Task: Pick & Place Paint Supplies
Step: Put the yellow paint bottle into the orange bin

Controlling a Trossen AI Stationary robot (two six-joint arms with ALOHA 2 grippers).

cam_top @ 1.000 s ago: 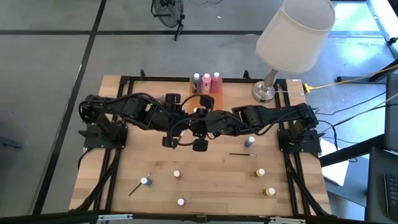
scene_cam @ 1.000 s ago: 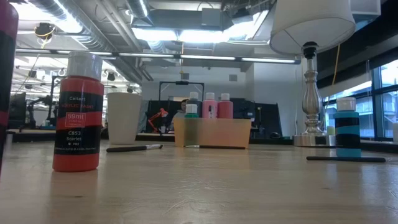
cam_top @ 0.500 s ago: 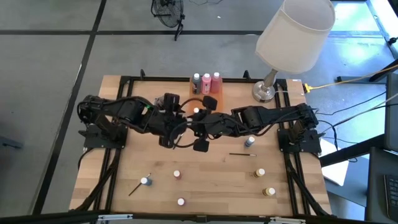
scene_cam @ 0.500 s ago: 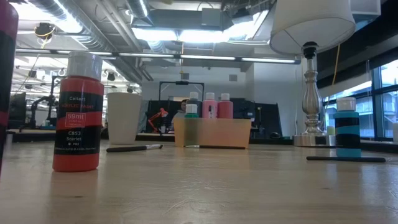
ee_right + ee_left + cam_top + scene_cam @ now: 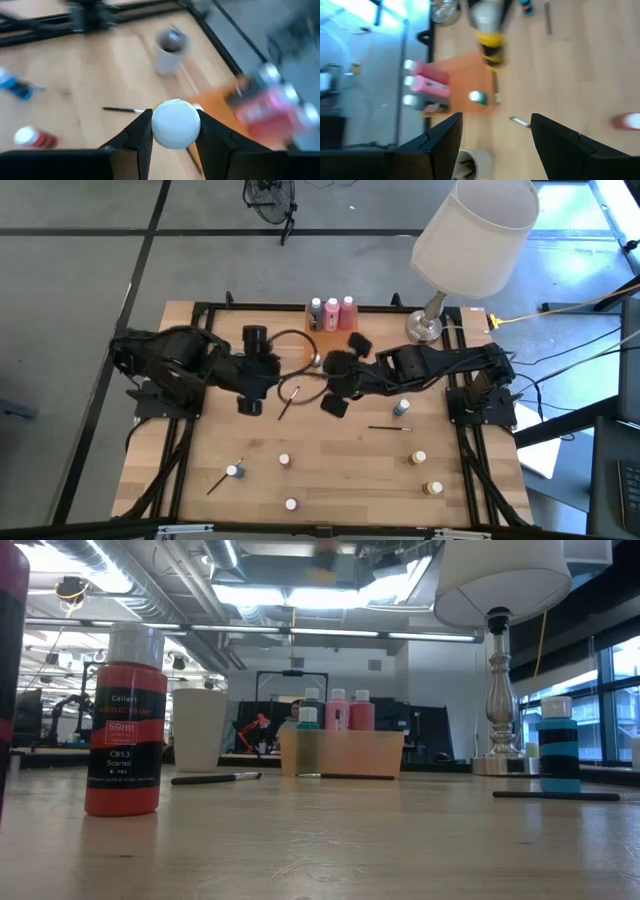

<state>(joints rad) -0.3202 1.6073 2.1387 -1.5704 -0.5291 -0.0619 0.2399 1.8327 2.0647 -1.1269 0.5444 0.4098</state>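
The right gripper [image 5: 175, 131] is closed on a small paint pot [image 5: 175, 123], whose round white cap sits between the two dark fingers in the right wrist view; the left wrist view shows the same pot with a yellow and dark body [image 5: 490, 45]. In the high view this gripper [image 5: 336, 370] hangs over the middle of the table, just beside the near edge of the translucent orange tray [image 5: 338, 340], and the tray lies from it toward the far side of the table. There three taller squeeze bottles [image 5: 332, 312] already stand in a row at the tray's far end, and a small white-capped green pot [image 5: 477, 97] is on the tray too. The coming move, as a guess, is a short carry toward the tray, and the pot seems to hang with its cap toward the wrist camera, so it should go down upright. The left gripper [image 5: 247, 375] holds nothing and its fingers stand partly open [image 5: 492, 131]; it is farther from the tray than the right one. A thin dark paintbrush [image 5: 289, 401] lies between the two grippers, its long axis slanted across the table, and the small grey cup [image 5: 168, 50] stands near it. In the low view the red bottle [image 5: 125, 718] carries a label that reads "59ml" and "Scarlet"; the brand line above is too small to read surely. Other labels cannot be read.
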